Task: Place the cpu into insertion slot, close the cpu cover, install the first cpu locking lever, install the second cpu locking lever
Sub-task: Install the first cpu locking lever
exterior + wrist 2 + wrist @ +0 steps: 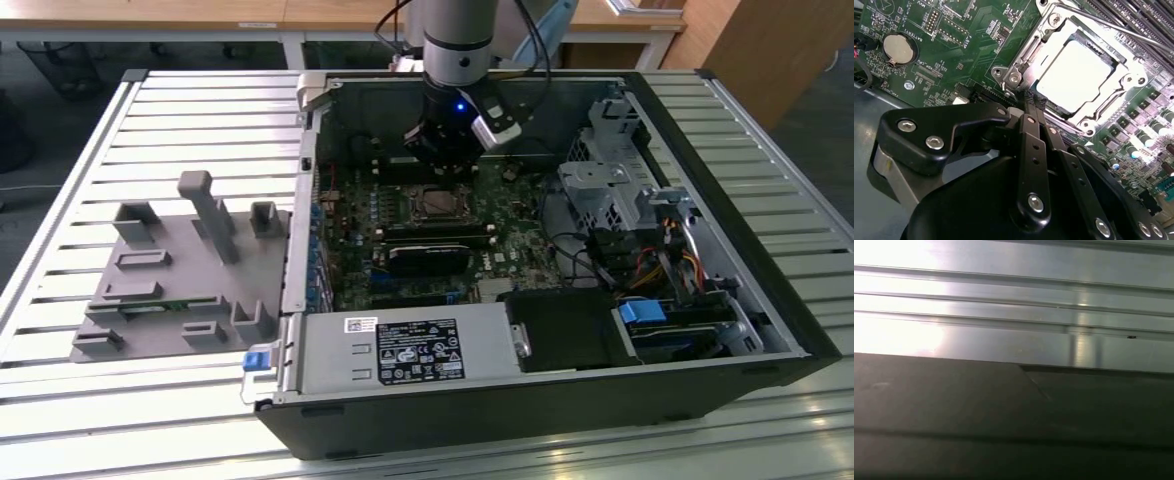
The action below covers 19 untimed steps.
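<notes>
Gripper (pixel 1029 102) fingers look drawn together with nothing between them, the tips just above the near corner of the insertion slot (pixel 437 204) on the green motherboard (pixel 954 65). The cpu (pixel 1079 75) lies flat in that slot, its pale metal top showing through the cut-out of the cpu cover (pixel 1024 52), which is down around it. A thin locking lever (pixel 1114 27) runs along the far side of the cover; whether it is latched is hard to tell. A coin battery (pixel 898 47) sits well apart. In the exterior view, the open computer case (pixel 534 410) rests on a slatted table (pixel 774 440) beside a grey fixture (pixel 174 280).
</notes>
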Each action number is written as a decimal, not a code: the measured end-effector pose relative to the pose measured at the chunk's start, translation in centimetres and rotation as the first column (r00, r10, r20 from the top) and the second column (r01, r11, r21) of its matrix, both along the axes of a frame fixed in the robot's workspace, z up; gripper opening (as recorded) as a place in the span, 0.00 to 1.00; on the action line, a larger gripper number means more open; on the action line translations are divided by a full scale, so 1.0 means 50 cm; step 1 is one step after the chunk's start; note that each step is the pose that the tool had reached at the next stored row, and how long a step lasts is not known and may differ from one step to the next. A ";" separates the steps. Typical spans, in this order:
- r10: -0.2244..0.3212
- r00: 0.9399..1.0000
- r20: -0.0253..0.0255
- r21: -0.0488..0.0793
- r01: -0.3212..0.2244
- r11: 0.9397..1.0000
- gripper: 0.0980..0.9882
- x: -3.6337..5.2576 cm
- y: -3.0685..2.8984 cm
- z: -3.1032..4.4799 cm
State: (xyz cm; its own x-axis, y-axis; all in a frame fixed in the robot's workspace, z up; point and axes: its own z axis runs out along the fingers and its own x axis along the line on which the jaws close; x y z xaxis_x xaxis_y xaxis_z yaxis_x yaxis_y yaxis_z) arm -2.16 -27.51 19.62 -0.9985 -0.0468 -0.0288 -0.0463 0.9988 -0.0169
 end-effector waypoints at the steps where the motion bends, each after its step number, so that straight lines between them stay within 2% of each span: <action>1: 0.000 1.000 0.000 0.001 0.000 1.000 0.01 0.000 0.000 0.000; 12: 0.000 1.000 0.001 0.018 0.000 1.000 0.01 0.000 0.003 0.002; 19: 0.000 1.000 0.000 0.018 0.000 1.000 0.01 0.000 0.003 0.007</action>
State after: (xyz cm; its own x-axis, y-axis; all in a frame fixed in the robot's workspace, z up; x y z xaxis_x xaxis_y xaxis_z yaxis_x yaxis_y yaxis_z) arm -2.15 -27.38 19.99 -0.9985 -0.0462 -0.0299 -0.0462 0.9989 0.0011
